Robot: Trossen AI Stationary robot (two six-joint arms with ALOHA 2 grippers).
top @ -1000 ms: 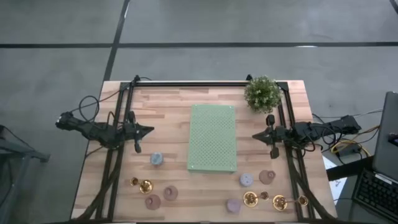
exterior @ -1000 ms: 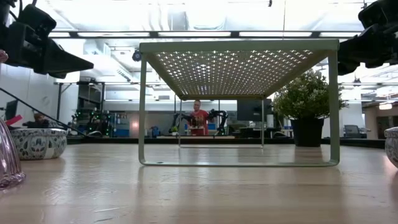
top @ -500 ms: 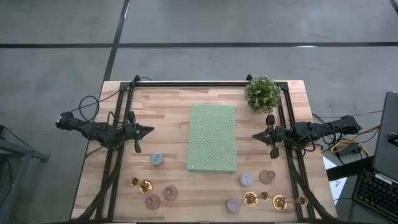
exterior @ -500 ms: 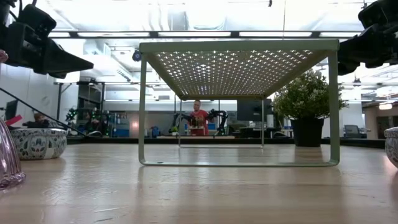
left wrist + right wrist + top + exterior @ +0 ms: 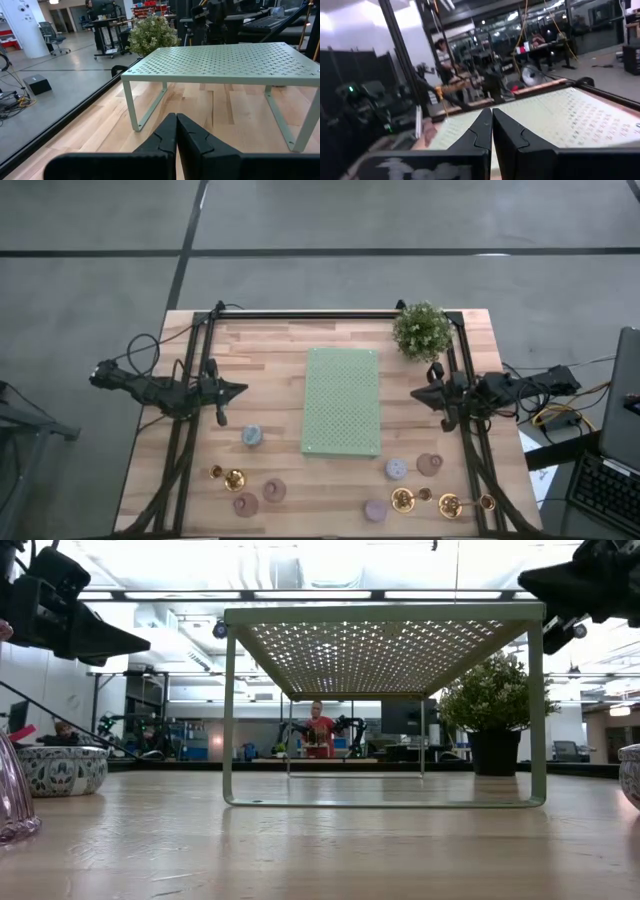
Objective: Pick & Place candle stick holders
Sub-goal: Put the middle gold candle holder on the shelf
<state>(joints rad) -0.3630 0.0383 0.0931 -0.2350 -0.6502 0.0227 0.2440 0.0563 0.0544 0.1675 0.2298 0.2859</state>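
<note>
With both arms raised beside the pale green stand [image 5: 342, 401], the candle stick holders [image 5: 400, 500] lie scattered along the table's near edge.
Left gripper [image 5: 240, 389] and right gripper [image 5: 416, 396] are clenched, empty; the low view crops the pink holder [image 5: 12, 800].

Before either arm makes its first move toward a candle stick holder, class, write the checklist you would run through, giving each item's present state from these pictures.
1. Left gripper empty, fingers shut: ok; it must open before any pick.
2. Right gripper empty, fingers shut: ok; same note.
3. Both grippers clear of the pale green perforated stand, one on each side of it: ok.
4. Holders in plain sight on the near part of the table: ok. Blue-grey holder and gold holder on the left; lavender holder and gold holders on the right.
5. Potted plant out of the way at the far right corner: ok.
6. Where the holders should go: cannot tell.
</note>
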